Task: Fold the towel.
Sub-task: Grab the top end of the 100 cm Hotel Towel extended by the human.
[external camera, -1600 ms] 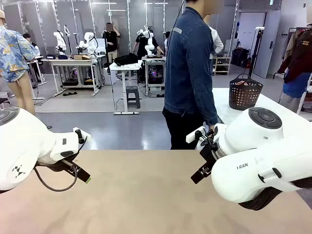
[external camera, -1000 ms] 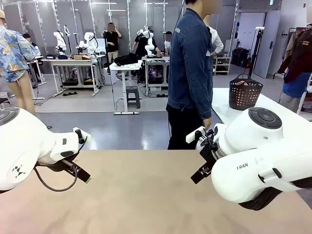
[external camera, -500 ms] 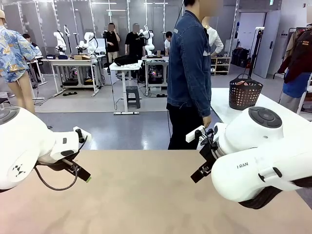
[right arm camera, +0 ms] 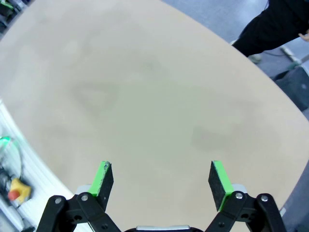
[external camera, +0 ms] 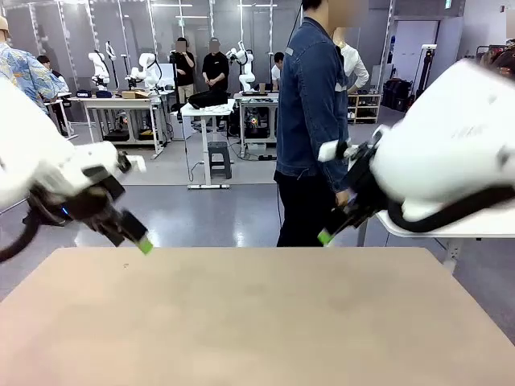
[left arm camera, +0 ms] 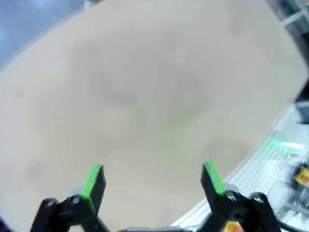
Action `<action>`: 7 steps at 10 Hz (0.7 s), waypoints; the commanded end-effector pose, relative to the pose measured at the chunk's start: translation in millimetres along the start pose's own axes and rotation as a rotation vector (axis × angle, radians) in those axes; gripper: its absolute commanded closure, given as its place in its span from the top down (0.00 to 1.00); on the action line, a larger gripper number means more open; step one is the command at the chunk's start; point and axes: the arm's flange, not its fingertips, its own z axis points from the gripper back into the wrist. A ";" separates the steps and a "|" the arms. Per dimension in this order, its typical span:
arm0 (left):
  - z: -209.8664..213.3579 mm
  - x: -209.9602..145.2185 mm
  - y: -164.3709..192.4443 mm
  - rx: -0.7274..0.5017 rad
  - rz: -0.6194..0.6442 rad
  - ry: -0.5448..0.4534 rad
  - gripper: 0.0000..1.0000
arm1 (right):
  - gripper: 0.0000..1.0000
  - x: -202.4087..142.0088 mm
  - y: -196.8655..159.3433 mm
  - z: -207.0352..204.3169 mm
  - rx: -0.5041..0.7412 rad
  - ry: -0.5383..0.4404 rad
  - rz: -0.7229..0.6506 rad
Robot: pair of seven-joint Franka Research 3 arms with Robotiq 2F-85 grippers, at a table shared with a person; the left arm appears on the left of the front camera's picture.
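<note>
Both pincers stand wide and empty: the left gripper and the right gripper hang above the tan table, one toward each side, fingers angled down at it. Where the towel lies cannot be told, so neither its long axis nor the nearer arm can be judged — the person stands at the far edge, between the two.

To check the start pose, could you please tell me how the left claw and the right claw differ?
The left claw slants down-right at the table's far left edge; the right claw slants down-left, nearer the middle. The right claw hangs beside the person's legs; the left claw stands away from the person. Both are open and hold nothing.
</note>
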 end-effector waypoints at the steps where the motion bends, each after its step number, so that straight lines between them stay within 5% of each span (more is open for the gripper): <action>1: 64.7 3.7 41.4 -0.278 0.125 0.089 1.00 | 1.00 -3.8 -40.0 45.2 0.213 -0.015 -0.081; 3: 122.7 -19.8 89.6 -0.515 0.152 -0.046 1.00 | 1.00 -33.8 -89.4 90.3 0.470 -0.065 -0.205; 7: 174.4 -106.3 183.7 -0.620 0.375 -0.323 1.00 | 1.00 -141.2 -189.2 132.7 0.685 -0.311 -0.502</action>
